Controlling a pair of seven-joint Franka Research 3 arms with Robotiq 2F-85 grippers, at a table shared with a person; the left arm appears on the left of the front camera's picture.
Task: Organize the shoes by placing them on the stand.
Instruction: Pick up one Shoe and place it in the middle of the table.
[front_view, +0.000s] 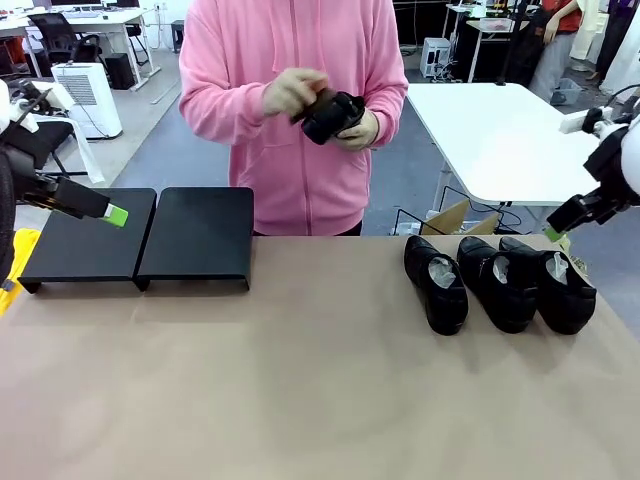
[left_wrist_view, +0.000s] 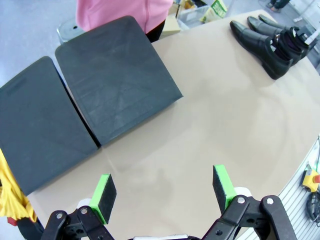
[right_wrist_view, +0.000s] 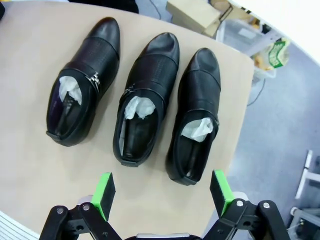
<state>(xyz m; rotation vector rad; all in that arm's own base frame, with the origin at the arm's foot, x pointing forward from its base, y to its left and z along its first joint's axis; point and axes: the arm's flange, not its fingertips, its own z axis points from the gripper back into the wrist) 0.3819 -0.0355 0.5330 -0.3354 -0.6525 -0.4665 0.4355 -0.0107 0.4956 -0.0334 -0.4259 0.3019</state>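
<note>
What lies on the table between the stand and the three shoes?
Only bare tabletop: in the front view, nothing sits between the stand and the three shoes.

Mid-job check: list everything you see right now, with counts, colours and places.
table: one, tan.
stand: one, two matte-black panels, table's far left.
resting shoes: three, glossy black, side by side, table's right.
fourth shoe: one, black, held up beyond the far edge.
person's hands: two, one on the fourth shoe, one holding a small dark object.
left claw: one, black with green pads, open, by the stand.
right claw: one, same colours, open, above the resting shoes.
</note>
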